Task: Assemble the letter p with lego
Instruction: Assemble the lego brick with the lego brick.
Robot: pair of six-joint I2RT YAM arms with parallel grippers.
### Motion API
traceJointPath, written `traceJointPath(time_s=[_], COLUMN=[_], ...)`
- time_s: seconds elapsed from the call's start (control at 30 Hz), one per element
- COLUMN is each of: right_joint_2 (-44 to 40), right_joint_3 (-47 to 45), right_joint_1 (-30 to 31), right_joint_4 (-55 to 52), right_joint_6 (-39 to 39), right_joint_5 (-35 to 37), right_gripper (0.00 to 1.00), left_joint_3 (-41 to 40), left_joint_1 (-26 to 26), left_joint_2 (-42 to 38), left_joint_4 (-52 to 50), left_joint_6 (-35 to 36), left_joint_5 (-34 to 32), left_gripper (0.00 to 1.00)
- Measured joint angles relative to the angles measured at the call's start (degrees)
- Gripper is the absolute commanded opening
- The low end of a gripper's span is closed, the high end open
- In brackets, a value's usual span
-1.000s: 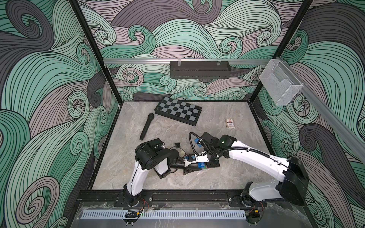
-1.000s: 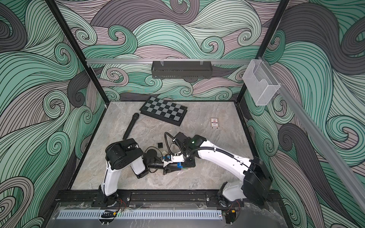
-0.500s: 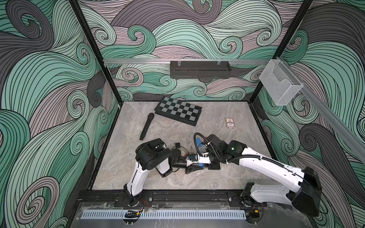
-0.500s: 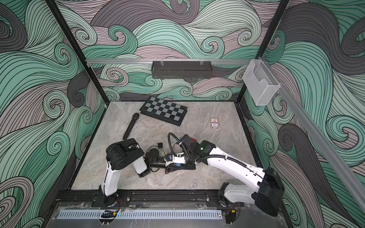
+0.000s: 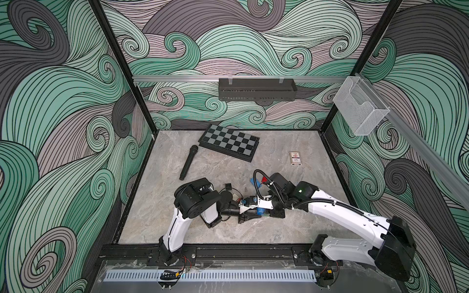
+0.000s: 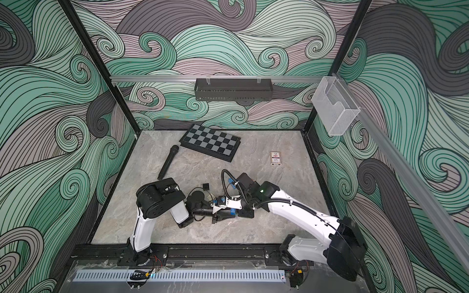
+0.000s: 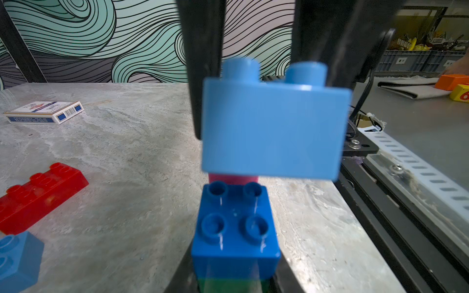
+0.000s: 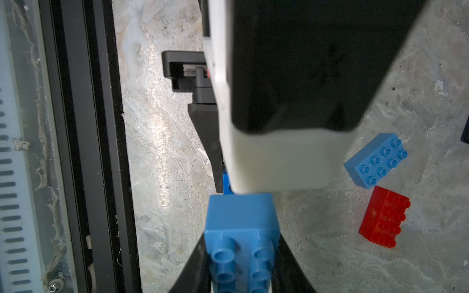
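Above marble table (image 5: pixel 279 236), clamping blue-green stack (image 7: pixel 234 228) in narrowed left gripper (image 7: pixel 233 282); pinching light-blue brick (image 8: pixel 241 215) in narrowed right gripper (image 8: pixel 242 275).

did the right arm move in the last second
Yes. In a top view the right arm's elbow swung outward and nearer the front rail, farther from the card deck.

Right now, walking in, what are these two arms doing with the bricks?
The two arms meet near the front of the table. The left gripper holds a dark blue brick with a green brick against it; the right gripper is shut on a light blue brick, held close to the dark blue one. Whether they touch, I cannot tell. A red brick and an oblong light blue brick lie loose on the table.
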Motion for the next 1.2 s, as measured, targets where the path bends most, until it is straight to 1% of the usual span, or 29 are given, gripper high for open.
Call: traceJointPath(time_s=[0.5,0.87,1.2], right_joint_2=[-0.22,-0.22,0.74], right_joint_3=[-0.17,-0.68,-0.72], right_joint_1=[-0.04,-0.85,-0.94], right_joint_4=[0.04,-0.04,0.00], right_joint_6=[-0.07,-0.42,-0.46], right_joint_5=[0.11,1.73,0.83], right_gripper=[0.00,0.00,0.00], left_joint_3=[0.37,0.37,0.39], left_joint_1=[0.02,0.02,0.02], left_joint_2=[0.28,0.28,0.28], left_joint_4=[-0.07,-0.04,-0.04], left_joint_6=[-0.02,-0.04,-0.04], left_joint_5=[0.02,0.02,0.02], left_gripper=[0.00,0.00,0.00])
